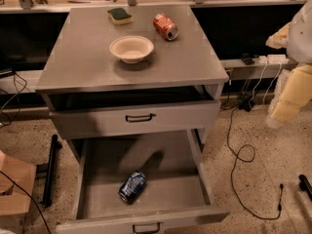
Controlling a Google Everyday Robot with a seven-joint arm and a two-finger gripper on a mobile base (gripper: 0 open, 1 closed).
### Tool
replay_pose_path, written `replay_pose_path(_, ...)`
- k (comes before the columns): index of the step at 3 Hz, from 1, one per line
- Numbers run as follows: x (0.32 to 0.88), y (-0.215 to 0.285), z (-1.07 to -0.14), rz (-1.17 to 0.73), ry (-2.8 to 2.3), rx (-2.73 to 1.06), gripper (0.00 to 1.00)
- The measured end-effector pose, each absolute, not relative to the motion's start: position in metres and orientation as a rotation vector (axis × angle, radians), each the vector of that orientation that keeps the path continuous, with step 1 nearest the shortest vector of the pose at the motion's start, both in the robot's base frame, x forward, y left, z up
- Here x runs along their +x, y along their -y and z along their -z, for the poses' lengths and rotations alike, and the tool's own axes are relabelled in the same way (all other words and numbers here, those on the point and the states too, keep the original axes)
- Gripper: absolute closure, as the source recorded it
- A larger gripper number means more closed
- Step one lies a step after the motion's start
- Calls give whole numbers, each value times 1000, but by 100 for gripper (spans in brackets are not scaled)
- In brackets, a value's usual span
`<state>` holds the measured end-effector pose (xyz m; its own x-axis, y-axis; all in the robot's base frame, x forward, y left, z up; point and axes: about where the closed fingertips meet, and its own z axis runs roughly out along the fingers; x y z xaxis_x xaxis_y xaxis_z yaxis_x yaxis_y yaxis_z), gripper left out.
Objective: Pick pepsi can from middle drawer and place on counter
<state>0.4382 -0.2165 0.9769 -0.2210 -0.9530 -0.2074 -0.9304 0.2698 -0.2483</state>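
The pepsi can [132, 186] lies on its side in the open middle drawer [168, 199], at 6 o'clock from the tabletop [83, 57]. It is blue with white marks and silver ends. I judge it light, thin-walled, slick and apt to roll, so I'd grip across its mid-body. My claw [285, 99] hangs at 3 o'clock, and it is spread wide open.
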Motion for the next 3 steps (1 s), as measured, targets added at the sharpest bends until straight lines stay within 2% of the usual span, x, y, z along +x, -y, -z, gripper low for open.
replay_pose_path(1,438,216,-977,101,-2230,-1723,0)
replay_pose_path(3,445,182,-929,-266,-2084,-1587,0)
